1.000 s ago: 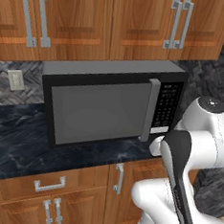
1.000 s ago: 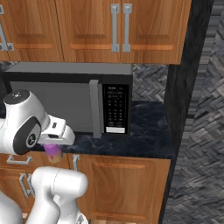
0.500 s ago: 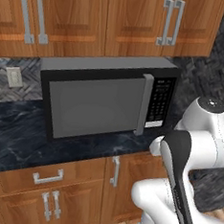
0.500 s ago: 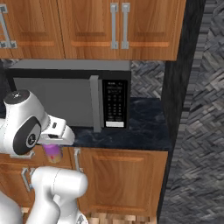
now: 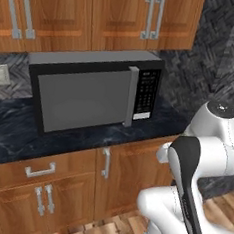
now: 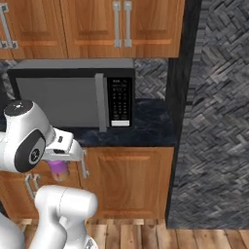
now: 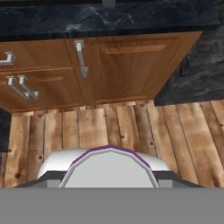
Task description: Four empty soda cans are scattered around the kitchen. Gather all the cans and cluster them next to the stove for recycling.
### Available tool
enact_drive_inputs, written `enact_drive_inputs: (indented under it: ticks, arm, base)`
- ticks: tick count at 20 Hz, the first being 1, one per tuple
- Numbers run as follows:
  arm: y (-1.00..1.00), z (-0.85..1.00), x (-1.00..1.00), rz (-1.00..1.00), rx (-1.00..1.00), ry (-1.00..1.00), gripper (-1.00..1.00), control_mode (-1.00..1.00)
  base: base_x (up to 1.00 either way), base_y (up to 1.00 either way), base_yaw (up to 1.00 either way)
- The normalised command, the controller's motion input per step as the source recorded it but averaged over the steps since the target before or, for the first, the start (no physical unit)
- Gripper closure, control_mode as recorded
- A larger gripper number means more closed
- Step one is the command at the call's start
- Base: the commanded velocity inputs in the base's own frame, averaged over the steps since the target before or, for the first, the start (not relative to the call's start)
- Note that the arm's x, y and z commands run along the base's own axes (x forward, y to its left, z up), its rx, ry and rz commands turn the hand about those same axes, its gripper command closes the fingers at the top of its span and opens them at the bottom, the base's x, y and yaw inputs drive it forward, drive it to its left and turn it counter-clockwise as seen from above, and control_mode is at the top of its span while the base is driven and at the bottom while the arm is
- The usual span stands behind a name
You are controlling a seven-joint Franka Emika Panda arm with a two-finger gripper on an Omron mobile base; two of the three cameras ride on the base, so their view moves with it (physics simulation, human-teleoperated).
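A pale pink-purple soda can (image 6: 59,170) hangs below my hand, in front of the lower cabinet doors, with my gripper (image 6: 59,164) shut on it. In the hand view the can's silver top with its purple rim (image 7: 109,168) lies right at the gripper (image 7: 109,176), above the plank floor. The can covers most of the fingers. My arm is folded close to the base, short of the counter. The stove is out of view.
A black-and-grey microwave (image 5: 91,94) stands on the black marbled counter (image 5: 12,137) under wooden upper cabinets (image 5: 97,17). Lower cabinets (image 5: 129,173) face me. A dark herringbone-tiled wall (image 6: 214,121) juts out on the right. Wood floor (image 7: 109,124) lies below the hand.
The whole picture has shifted: the base has driven back from the counter, so more lower cabinet and floor show. The can stays in the gripper and the arm keeps its pose.
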Motion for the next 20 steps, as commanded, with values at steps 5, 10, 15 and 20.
enact_drive_inputs:
  ticks: [5,10,15,20]
  arm:
    - [0.00,0.00,0.00,0.00,0.00,0.00,1.00,1.00]
    - [0.00,0.00,0.00,0.00,0.00,0.00,1.00,1.00]
    - [0.00,0.00,0.00,0.00,0.00,0.00,1.00,1.00]
    - [0.00,0.00,0.00,0.00,0.00,0.00,1.00,1.00]
  base:
    - [-0.38,0.00,-0.34]
    - [-0.27,0.00,-0.37]
    - [-0.21,0.00,-0.39]
    - [-0.14,0.00,-0.38]
